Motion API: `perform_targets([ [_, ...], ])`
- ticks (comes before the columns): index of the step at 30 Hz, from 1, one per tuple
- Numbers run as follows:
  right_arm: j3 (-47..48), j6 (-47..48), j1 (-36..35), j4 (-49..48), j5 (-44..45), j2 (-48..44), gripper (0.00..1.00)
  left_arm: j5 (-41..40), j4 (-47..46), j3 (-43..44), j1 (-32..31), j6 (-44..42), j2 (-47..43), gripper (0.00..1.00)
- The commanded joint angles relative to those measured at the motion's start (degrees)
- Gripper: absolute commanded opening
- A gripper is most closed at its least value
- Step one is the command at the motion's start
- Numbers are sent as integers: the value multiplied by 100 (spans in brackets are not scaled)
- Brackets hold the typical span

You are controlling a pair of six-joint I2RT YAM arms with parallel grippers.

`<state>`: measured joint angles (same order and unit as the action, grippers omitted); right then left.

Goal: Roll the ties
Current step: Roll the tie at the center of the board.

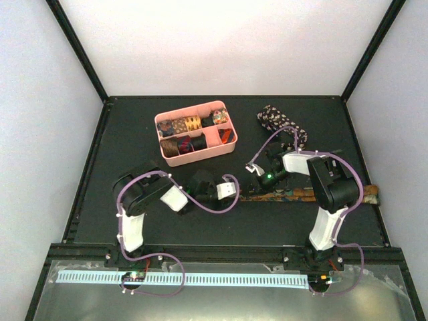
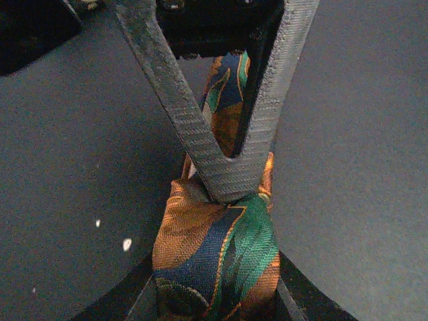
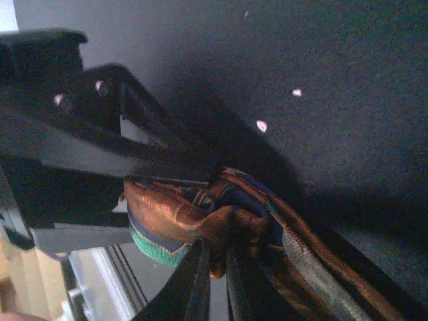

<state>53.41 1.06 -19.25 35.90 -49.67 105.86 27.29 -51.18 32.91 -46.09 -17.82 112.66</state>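
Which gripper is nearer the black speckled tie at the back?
Right. The right gripper sits just in front of the black speckled tie; the left gripper is farther forward and to the left.

Two matching arms. Left arm (image 1: 132, 231): white shell on the lower link, black joint housings, white wrist block, purple cable (image 1: 119, 199) looping alongside. Right arm (image 1: 326, 227): same white and black parts, purple cable along its links, small green light (image 1: 268, 177) near the wrist. Bases (image 1: 134, 257): black, with purple cable coiled beneath. Left fingers (image 2: 180, 114): dark grey plastic, finely ribbed faces. Right fingers (image 3: 200, 281): dark, slim blades.
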Motion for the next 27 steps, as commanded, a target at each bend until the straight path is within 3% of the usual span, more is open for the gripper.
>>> perform_targets([
  [1, 187, -49, -18, -173, -1, -32, 14, -606, 2471, 448, -73, -396, -655, 28],
  [7, 179, 282, -7, 249, -78, -771, 47, -875, 3414, 567, -110, -572, -773, 27],
  [13, 208, 66, -192, 123, -39, -567, 51, -960, 3596, 741, -195, -692, -725, 27],
  [18, 320, -51, -301, 118, 97, -183, 41, -1021, 3714, 797, -208, -727, -710, 27],
  [19, 326, -49, -299, 127, 193, -173, 36, -1025, 3726, 795, -208, -727, -706, 27],
  [22, 305, -48, -290, 123, 354, -202, 6, -1016, 3708, 775, -208, -697, -706, 27],
  [23, 285, -61, -278, 107, 403, -225, 2, -1010, 3703, 778, -208, -682, -710, 27],
  [27, 194, -11, -154, 170, 617, -239, 2, -996, 3419, 715, -195, -581, -738, 35],
])
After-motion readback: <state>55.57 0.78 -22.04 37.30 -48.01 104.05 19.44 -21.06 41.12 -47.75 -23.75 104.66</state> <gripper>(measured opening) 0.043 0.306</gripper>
